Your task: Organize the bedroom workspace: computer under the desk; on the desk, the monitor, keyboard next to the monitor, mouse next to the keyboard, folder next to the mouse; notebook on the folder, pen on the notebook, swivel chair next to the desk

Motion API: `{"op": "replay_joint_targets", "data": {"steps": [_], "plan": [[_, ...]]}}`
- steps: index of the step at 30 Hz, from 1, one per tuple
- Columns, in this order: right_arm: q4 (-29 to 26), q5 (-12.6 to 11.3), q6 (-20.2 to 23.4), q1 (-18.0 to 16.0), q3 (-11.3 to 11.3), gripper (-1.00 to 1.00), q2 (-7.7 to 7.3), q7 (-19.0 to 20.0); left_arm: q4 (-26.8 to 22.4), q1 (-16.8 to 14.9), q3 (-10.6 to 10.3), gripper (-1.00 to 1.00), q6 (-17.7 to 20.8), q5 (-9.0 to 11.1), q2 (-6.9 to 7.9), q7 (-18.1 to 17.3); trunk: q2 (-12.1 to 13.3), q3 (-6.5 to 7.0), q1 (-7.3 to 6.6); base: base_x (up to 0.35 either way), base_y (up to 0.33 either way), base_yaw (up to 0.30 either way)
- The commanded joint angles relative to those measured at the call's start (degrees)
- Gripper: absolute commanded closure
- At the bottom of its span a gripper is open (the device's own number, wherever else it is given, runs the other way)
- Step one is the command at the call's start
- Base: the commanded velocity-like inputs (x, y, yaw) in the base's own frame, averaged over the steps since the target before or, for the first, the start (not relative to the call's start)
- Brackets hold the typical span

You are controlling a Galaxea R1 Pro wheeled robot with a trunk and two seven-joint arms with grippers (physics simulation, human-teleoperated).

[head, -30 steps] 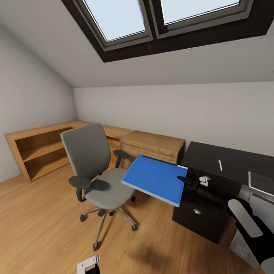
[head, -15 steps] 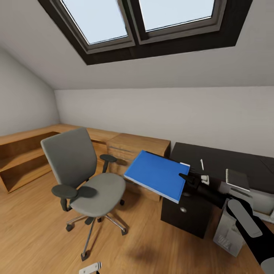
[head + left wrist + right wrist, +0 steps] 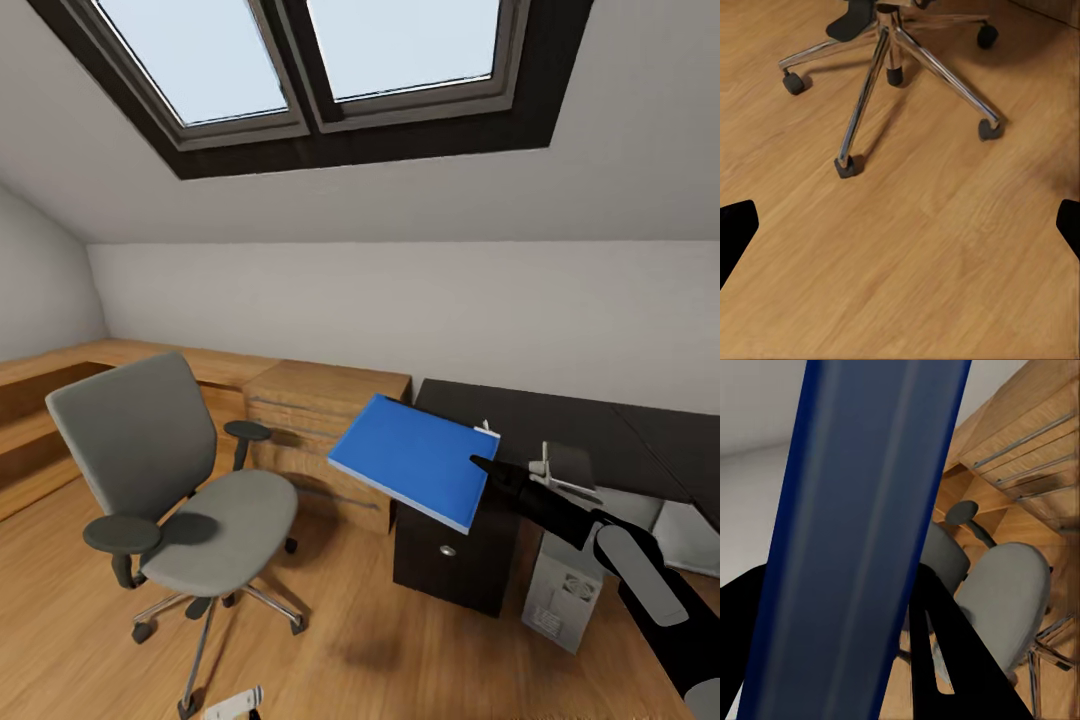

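Observation:
The bright blue folder (image 3: 412, 459) hangs tilted in the air between the swivel chair (image 3: 180, 495) and the black desk (image 3: 560, 418). My right gripper (image 3: 482, 467) is shut on its near right edge. In the right wrist view the folder's edge (image 3: 862, 540) runs between the black fingers (image 3: 952, 652), with the grey chair (image 3: 1009, 589) behind it. A small grey notebook (image 3: 568, 463) lies on the desk. The light grey computer (image 3: 558, 592) stands on the floor under the desk. My left gripper (image 3: 900, 232) is open over the wood floor near the chair's chrome base (image 3: 881, 71).
A light wood cabinet (image 3: 320, 405) stands against the wall between chair and desk, with low wood shelving (image 3: 30, 400) running left. The desk's dark drawer unit (image 3: 450, 560) faces me. Sloped ceiling with skylights (image 3: 300, 60) overhead.
The whole view has swung to the right, so chair and desk sit further left in the picture. The folder stays in my right gripper, now a little closer to the desk's edge.

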Motion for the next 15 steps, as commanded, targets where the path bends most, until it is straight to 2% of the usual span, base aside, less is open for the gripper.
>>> {"op": "replay_joint_targets", "data": {"steps": [1,3,7,10,11,13,14,15], "plan": [[0.09,-0.30,-0.03,0.00,0.08,1.00,-0.05,0.00,-0.12,-0.08,-0.78,-1.00,-0.84,0.19,-0.03,0.10,0.38,0.17,-0.23,0.000,0.000,-0.267],[0.05,-0.31,-0.09,0.03,0.11,1.00,-0.01,-0.01,-0.14,-0.08,-1.61,-1.00,-0.98,0.08,-0.08,0.05,1.18,0.61,-0.67,0.000,0.000,-0.268],[-0.05,-0.25,-0.22,0.05,0.29,1.00,0.17,0.01,0.11,-0.08,-4.78,-1.00,-1.10,0.16,-0.47,0.28,2.79,1.50,-1.55,0.000,0.000,-0.268],[0.05,-0.03,-2.10,0.05,0.28,1.00,1.70,-0.01,0.31,-0.08,-5.82,-1.00,-1.11,0.14,-0.78,0.31,3.99,2.16,-2.21,0.000,0.000,-0.269],[0.08,0.16,-3.28,0.43,0.24,1.00,2.31,-0.11,0.65,-0.08,-8.62,-1.00,-0.96,0.22,-1.18,0.33,4.39,2.38,-2.43,0.000,0.000,-0.269],[0.16,0.19,-3.44,0.65,0.29,1.00,2.41,-0.20,1.76,-0.08,-9.30,-1.00,-0.78,0.29,-1.24,0.29,5.19,2.83,-2.87,0.000,0.000,-0.269],[0.34,0.21,-4.08,0.72,0.27,1.00,2.47,-0.33,4.10,-0.08,-9.44,-1.00,-0.70,0.47,-1.95,0.24,5.59,3.05,-3.09,0.000,0.000,-0.269],[0.36,0.21,-4.20,0.73,0.26,1.00,2.45,-0.33,4.48,-0.08,-9.42,-1.00,-0.70,0.50,-2.22,0.24,6.00,3.27,-3.30,0.000,0.000,-0.269]]}}
